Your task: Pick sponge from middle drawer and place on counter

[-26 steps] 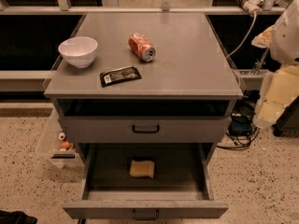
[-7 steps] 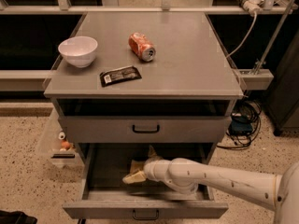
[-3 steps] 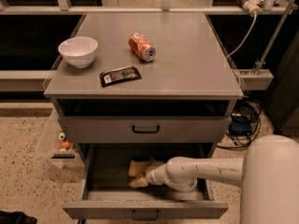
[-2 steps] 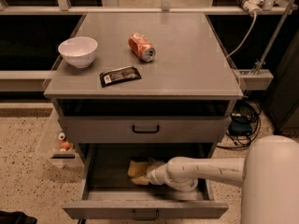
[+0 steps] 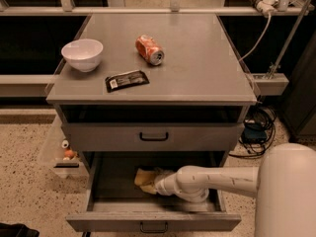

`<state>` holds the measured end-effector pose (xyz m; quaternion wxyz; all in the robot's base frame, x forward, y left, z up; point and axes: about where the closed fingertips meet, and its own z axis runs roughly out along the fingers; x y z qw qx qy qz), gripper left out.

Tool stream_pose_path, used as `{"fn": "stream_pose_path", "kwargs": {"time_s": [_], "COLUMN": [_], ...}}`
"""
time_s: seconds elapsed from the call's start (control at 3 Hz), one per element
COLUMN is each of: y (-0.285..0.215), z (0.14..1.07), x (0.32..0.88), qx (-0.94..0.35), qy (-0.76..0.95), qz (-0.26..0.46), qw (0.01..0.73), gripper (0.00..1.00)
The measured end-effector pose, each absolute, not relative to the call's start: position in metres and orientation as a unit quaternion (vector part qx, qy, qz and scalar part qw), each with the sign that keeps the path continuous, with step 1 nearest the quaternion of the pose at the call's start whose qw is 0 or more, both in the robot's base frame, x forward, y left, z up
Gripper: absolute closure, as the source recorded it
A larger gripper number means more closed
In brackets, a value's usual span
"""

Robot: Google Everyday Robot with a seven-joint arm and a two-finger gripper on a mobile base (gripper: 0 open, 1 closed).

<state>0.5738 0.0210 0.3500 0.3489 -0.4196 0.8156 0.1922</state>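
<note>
The middle drawer (image 5: pixel 153 222) is pulled open, dark inside. The pale-yellow sponge (image 5: pixel 142 176) lies in it, left of centre. My white arm reaches in from the lower right. My gripper (image 5: pixel 149 183) is inside the drawer, right at the sponge and touching or overlapping its right side. The gripper's pale parts blend with the sponge, so the grip is unclear. The grey counter (image 5: pixel 197 58) is the cabinet's top, above the drawers.
On the counter stand a white bowl (image 5: pixel 82 54) at the left, an orange soda can (image 5: pixel 149 49) lying on its side, and a black packet (image 5: pixel 127 80). The closed drawer front (image 5: pixel 153 136) sits above my arm. Cables (image 5: pixel 256 127) lie at the right.
The arm came from outside at the right into the open drawer and reached the sponge. Over the last second it has barely moved.
</note>
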Motion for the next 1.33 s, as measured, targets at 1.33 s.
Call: {"fn": "stream_pose_path", "kwargs": {"time_s": [1.33], "y": [-0.071], "z": [0.497], "x": [0.492], "qx": [-0.349], "qy": [0.824], "qz": [0.231], "qw": [0.381], "gripper": [1.00]}}
